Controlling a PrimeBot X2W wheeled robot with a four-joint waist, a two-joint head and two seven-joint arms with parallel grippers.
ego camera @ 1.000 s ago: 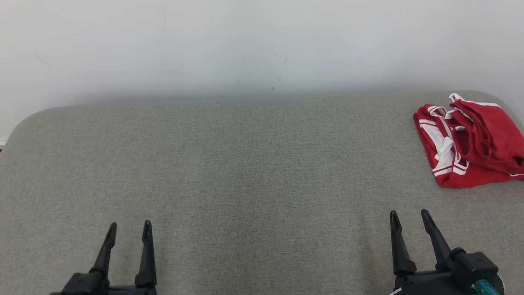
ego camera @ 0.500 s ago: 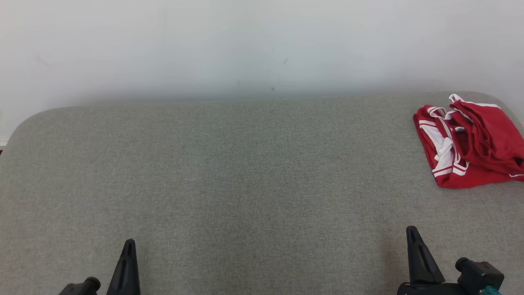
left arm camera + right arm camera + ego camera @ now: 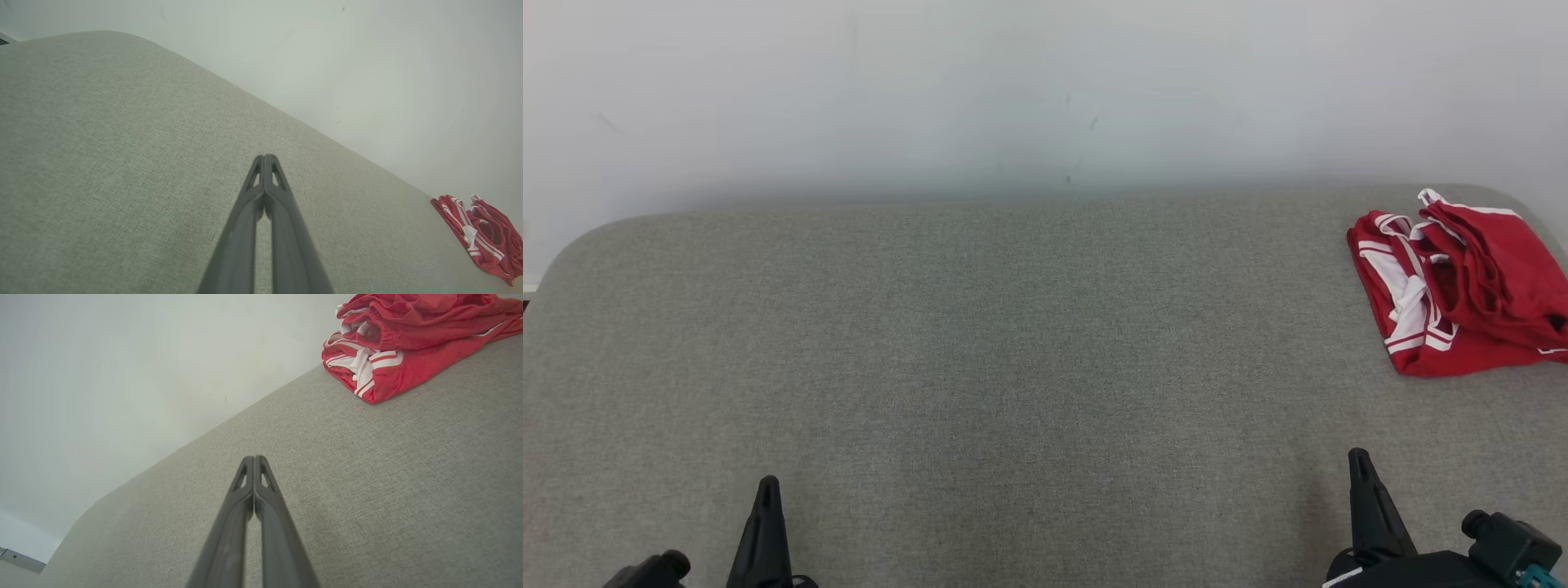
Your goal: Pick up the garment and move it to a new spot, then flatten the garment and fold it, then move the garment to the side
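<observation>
Counting one garment (image 3: 1462, 286), two closed pincers (image 3: 766, 488) (image 3: 1357, 459)

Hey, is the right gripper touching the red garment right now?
Apart. The head view shows bare grey surface between the right gripper and the red garment.

left pincer (image 3: 767, 490) low at lower left, fingers pressed together, right pincer (image 3: 1359, 461) lower right, likewise closed, empty
</observation>
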